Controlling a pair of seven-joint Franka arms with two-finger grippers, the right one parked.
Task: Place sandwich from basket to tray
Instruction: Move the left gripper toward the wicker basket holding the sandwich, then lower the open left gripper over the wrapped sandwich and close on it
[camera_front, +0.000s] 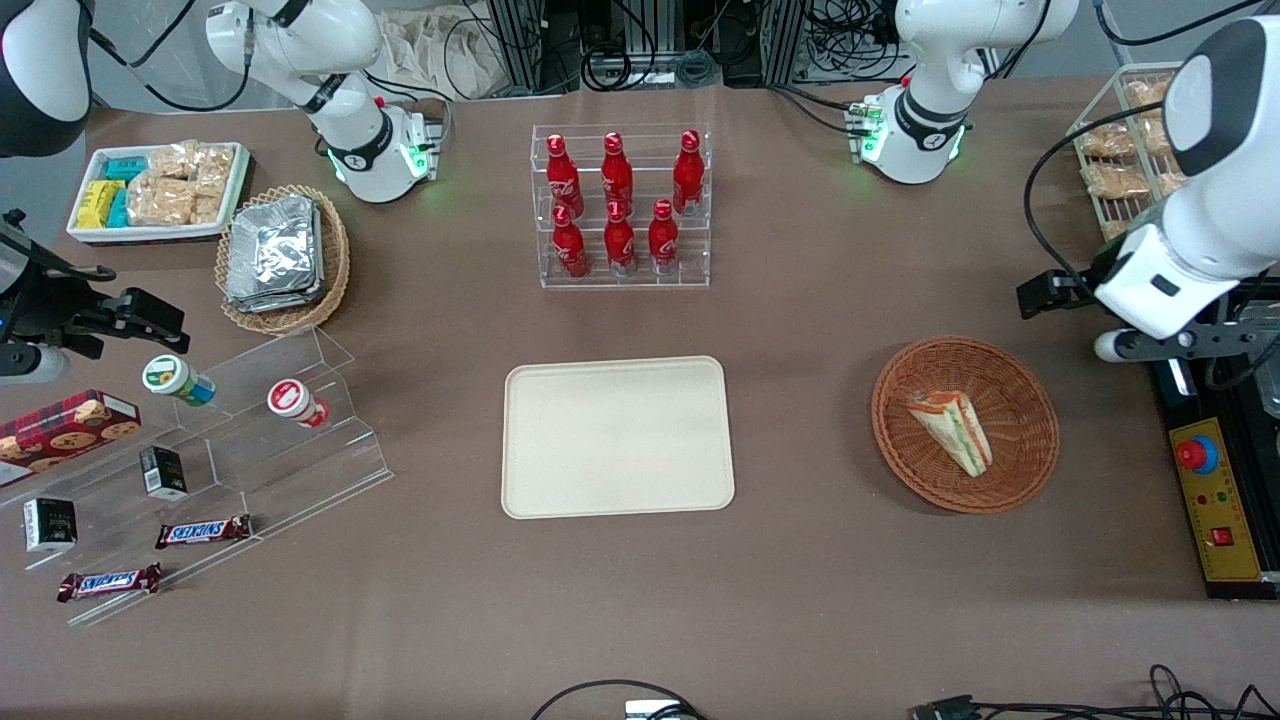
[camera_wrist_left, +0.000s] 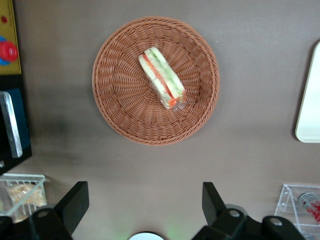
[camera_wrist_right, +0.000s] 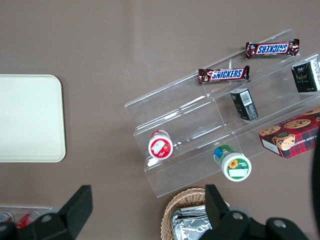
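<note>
Tray (camera_front: 617, 437) lies flat mid-table, nothing on it, long side facing the front camera; judged ready to receive. Toward the working arm's end, basket (camera_front: 965, 423) sits on the cloth, well apart from the tray. Sandwich (camera_front: 951, 430) lies on its side in the basket, near its middle, filling edge showing, so a top-down pinch across the wedge looks feasible. Gripper (camera_wrist_left: 145, 207) hangs high above the table just beside the basket, jaws wide apart, holding nothing; transfer not yet begun
</note>
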